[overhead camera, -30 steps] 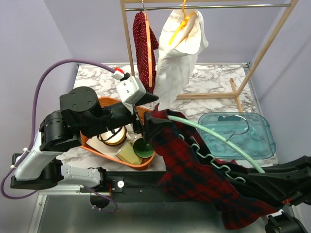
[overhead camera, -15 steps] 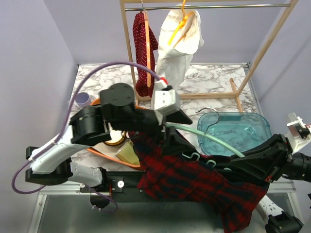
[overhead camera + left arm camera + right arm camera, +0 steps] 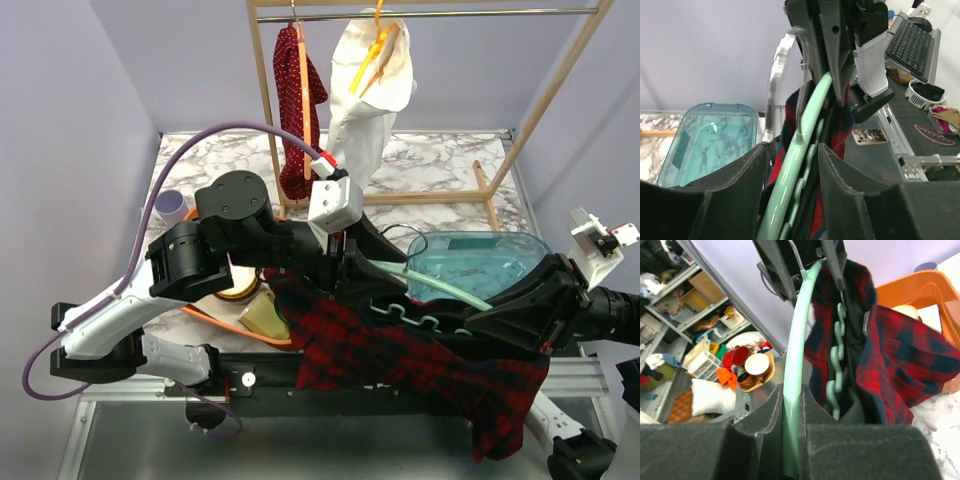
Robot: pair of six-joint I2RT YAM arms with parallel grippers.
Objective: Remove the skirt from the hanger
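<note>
The red-and-black plaid skirt (image 3: 400, 360) hangs from a mint-green hanger (image 3: 440, 290) held in the air over the table's near edge. My right gripper (image 3: 492, 312) is shut on the hanger's upper bar (image 3: 800, 325), which is pinched between its pads (image 3: 775, 410). The skirt (image 3: 910, 355) drapes in front of and below the notched lower bar. My left gripper (image 3: 365, 268) is at the hanger's other end. In its wrist view the left gripper (image 3: 792, 146) straddles the hanger (image 3: 805, 150) and some skirt cloth (image 3: 840, 130), with a gap still showing on the right.
A teal plastic bin (image 3: 520, 262) sits behind the hanger on the right. An orange basket (image 3: 215, 315) with small items lies under the left arm, a purple cup (image 3: 172, 203) beside it. The wooden rack (image 3: 540, 100) holds a white garment (image 3: 375, 90) and a red one (image 3: 297, 100).
My left arm swung right from the orange basket to the hanger, and its jaws narrowed around the bar. The right arm shifted, moving hanger and skirt a little to the left.
</note>
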